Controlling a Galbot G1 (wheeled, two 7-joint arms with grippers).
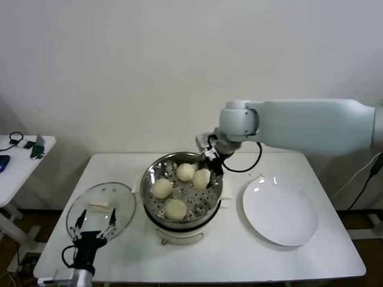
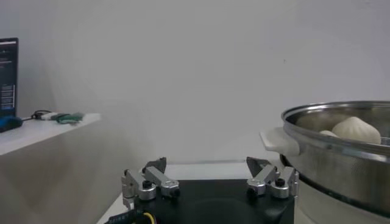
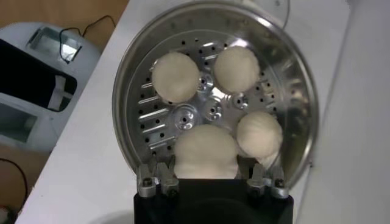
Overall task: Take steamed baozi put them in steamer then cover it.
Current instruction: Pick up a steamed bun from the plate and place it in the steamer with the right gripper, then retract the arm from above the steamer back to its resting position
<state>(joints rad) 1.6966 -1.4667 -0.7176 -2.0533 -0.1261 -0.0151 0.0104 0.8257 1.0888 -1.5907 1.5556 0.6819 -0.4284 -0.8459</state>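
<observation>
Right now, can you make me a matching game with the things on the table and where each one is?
Things:
1. round clear glass lid
2. flat white round plate
3. four cream-white dough buns
4. right gripper

Places:
A. inside the shiny steel steamer basket
B. at the steamer's far rim, around a bun
C. left of the steamer
D. right of the steamer

Pairs: 1-C, 2-D, 3-A, 4-B

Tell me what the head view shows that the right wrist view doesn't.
Only the head view shows the white plate, the glass lid lying on the table, and the open left gripper near the lid. Only the right wrist view shows the steamer's perforated floor from straight above, with the right gripper around the nearest baozi. Both show the steamer holding four baozi.
</observation>
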